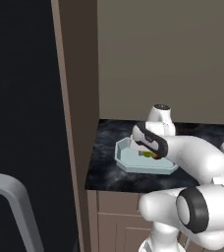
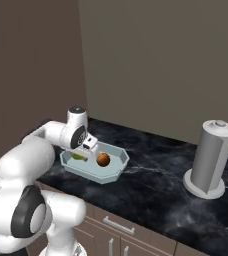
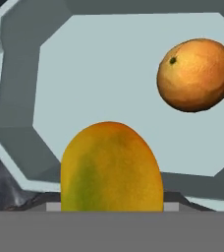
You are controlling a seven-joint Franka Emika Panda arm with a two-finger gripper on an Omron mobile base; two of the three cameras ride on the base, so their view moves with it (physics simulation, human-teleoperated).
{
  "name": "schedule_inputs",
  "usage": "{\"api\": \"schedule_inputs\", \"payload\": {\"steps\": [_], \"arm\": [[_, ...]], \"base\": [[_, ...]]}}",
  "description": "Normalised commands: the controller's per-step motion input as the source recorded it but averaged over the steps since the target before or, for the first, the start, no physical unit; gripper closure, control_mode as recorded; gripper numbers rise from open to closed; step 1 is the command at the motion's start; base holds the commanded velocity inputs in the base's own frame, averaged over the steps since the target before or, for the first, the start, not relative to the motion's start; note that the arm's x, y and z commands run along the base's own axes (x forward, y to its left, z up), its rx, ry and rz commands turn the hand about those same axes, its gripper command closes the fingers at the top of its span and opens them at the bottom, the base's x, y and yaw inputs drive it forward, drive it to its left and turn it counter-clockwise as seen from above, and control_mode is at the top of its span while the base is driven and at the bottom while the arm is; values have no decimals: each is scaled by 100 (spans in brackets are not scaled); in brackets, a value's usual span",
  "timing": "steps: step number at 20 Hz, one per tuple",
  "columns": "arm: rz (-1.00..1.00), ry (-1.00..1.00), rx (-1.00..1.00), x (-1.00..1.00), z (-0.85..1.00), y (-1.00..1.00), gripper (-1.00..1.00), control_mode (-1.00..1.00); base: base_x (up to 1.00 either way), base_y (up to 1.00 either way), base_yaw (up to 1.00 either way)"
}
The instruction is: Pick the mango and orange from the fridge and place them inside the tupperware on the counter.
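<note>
I have the gripper [image 2: 84, 154] closed on the mango [image 3: 111, 167], held low over the tupperware [image 2: 117, 170] near its rim. The orange [image 2: 103, 159] lies inside the tupperware (apart from the mango). The tupperware sits on the counter [image 2: 156, 190], with a paper towel roll on a stand well apart from it.
</note>
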Motion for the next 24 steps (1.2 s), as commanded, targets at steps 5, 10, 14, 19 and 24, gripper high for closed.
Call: {"api": "schedule_inputs", "payload": {"steps": [5,10,14,19,24], "arm": [[0,0,0,0,-39,12,100,-100],[0,0,0,2,-28,11,-100,-100],[0,-1,0,0,-21,1,-100,-100],[0,-4,0,0,-2,0,-100,-100],[0,-6,0,-1,7,0,-100,-100]], "base": [[0,0,0],[0,0,0],[0,0,0],[0,0,0],[0,0,0]]}}
